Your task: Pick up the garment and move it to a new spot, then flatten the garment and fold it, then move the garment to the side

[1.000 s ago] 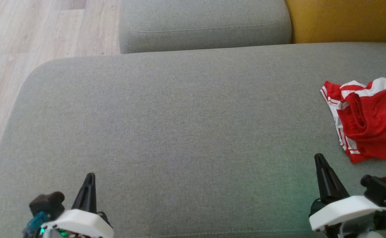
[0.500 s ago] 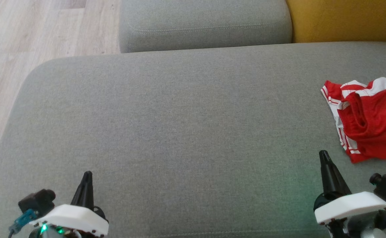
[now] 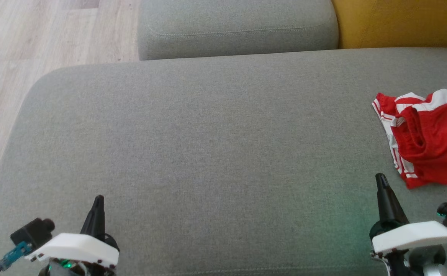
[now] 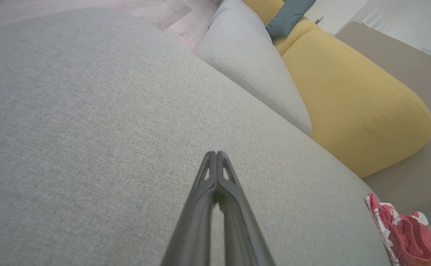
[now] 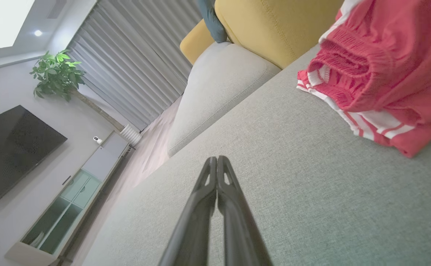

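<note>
The garment is red with white stripes and lies folded in a small bundle at the right edge of the grey sofa seat. It also appears in the left wrist view as the garment at the lower right, and in the right wrist view as the garment at the upper right. My right gripper is shut and empty, just below and left of the bundle, not touching it. My left gripper is shut and empty at the seat's near left. Both pairs of fingers press together in the wrist views.
A second grey cushion and a yellow cushion lie beyond the seat. Wooden floor lies to the left, past the seat's rounded edge. The right wrist view shows a television, a low cabinet and a plant.
Both grippers have moved slightly outward in the head view. The garment has not moved. Both stay shut.
</note>
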